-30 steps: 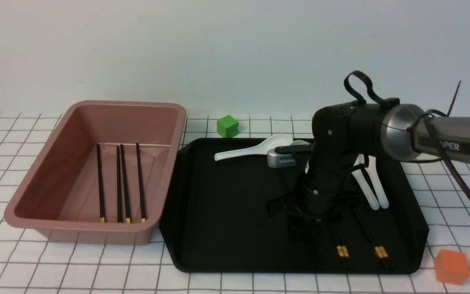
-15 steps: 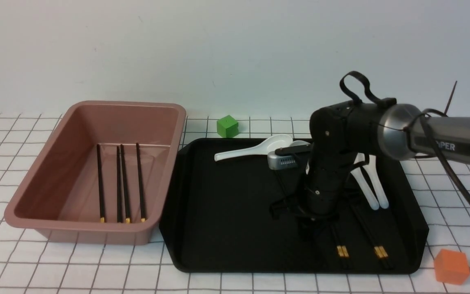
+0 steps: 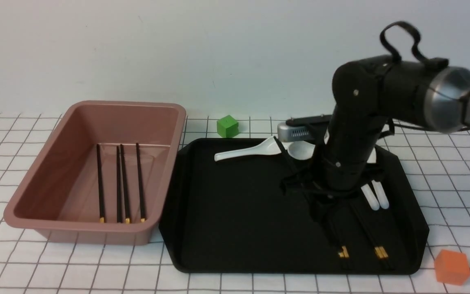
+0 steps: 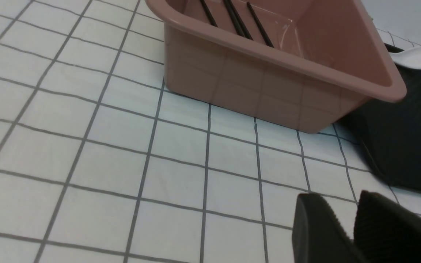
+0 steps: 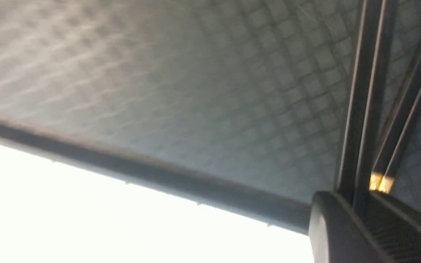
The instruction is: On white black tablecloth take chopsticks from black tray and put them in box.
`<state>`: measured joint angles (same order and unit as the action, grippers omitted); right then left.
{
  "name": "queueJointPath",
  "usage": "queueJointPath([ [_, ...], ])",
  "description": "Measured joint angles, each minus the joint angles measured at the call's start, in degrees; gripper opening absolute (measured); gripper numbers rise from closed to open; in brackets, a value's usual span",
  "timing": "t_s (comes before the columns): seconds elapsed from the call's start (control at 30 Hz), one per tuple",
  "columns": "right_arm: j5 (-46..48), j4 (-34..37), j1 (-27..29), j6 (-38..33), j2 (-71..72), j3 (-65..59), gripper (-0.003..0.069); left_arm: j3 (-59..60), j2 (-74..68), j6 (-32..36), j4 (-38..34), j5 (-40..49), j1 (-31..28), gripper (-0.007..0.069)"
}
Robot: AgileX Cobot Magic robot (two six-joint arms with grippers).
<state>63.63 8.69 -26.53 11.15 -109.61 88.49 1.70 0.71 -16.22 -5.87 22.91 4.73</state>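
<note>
My right jaws (image 5: 358,204) are clamped on chopsticks (image 5: 360,109), with the black tray (image 3: 227,212) beneath and white spoons (image 3: 251,152) beyond. My left jaws (image 4: 349,215) stand slightly apart, empty. Ahead of them, the box (image 4: 269,91) holds four more chopsticks (image 3: 120,183).

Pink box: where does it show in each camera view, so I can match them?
Front view: pink box at left, beside the black tray.
Left wrist view: upper middle of the picture, near wall and rim showing.
Right wrist view: not in it.
Shared landmark: the black tray, at the left wrist picture's right edge, and filling the right wrist view.
</note>
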Motion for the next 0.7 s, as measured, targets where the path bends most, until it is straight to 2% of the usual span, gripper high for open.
queueJointPath([
  [0.07,-1.56,2.90,-0.74,-1.82,2.20,0.26,0.0108,0.00,0.00,0.00,0.00,0.00,0.00,0.0183],
  [0.23,-11.68,19.55,-6.28,-12.69,1.81,6.62,0.0108,0.00,0.00,0.00,0.00,0.00,0.00,0.0188],
  [0.27,-12.17,20.28,-6.57,-13.28,1.59,6.98,0.0108,0.00,0.00,0.00,0.00,0.00,0.00,0.0188],
  [0.33,-18.29,28.59,-10.08,-20.16,-2.24,11.41,0.0108,0.00,0.00,0.00,0.00,0.00,0.00,0.0193],
  [0.47,-30.01,39.17,-14.67,-31.50,-11.33,18.99,0.0108,0.00,0.00,0.00,0.00,0.00,0.00,0.0199],
  [0.6,-37.67,43.45,-16.03,-35.84,-18.73,23.47,0.0110,0.00,0.00,0.00,0.00,0.00,0.00,0.0202],
  [0.7,-39.50,43.76,-16.03,-36.66,-22.35,24.43,0.0146,0.00,0.00,0.00,0.00,0.00,0.00,0.0202],
])
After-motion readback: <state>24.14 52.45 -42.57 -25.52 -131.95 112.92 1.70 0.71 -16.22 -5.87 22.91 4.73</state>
